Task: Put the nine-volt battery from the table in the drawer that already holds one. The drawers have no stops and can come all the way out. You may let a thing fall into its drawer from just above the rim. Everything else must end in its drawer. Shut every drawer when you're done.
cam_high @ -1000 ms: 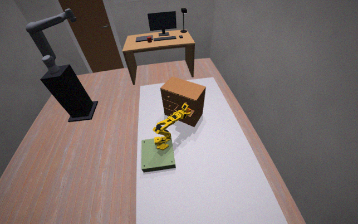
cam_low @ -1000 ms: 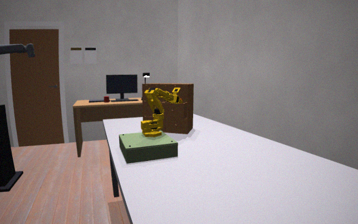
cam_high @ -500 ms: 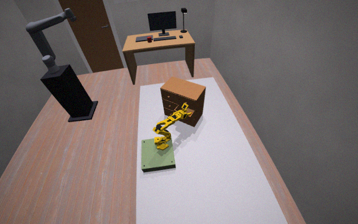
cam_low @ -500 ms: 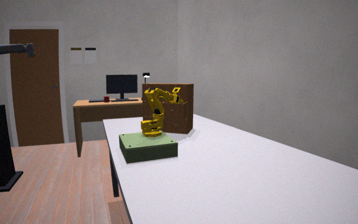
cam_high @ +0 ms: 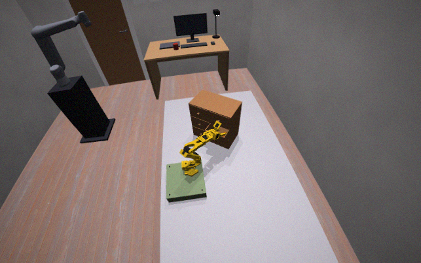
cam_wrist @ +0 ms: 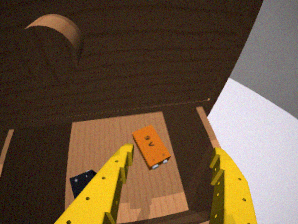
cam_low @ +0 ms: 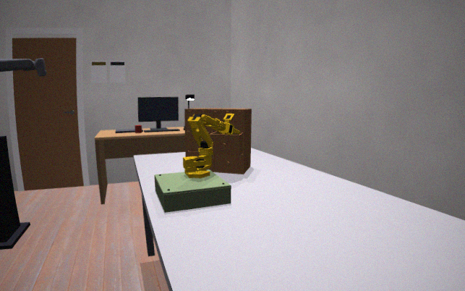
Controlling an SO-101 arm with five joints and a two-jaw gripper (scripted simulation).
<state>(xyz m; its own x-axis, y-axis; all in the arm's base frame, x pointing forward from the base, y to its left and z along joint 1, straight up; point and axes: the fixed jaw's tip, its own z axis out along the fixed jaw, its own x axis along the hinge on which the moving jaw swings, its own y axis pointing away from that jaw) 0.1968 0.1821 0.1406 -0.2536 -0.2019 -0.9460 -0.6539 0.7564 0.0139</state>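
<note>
Toward the counter's far edge, the drawer [cam_wrist: 176,196] stands out. Inside, left to right: a dark item [cam_wrist: 81,181], then the battery [cam_wrist: 152,147]. Above, the gripper [cam_wrist: 166,192] hangs part-open, empty. Risk: a careless push tilts the stopless drawer.

One orange nine-volt battery [cam_wrist: 150,147] lies in the one open drawer [cam_wrist: 186,137] below the tool [cam_wrist: 169,189], with one dark item [cam_wrist: 81,180] beside it. One chest of drawers [cam_high: 217,104] stands on one tabletop [cam_high: 255,183].
</note>
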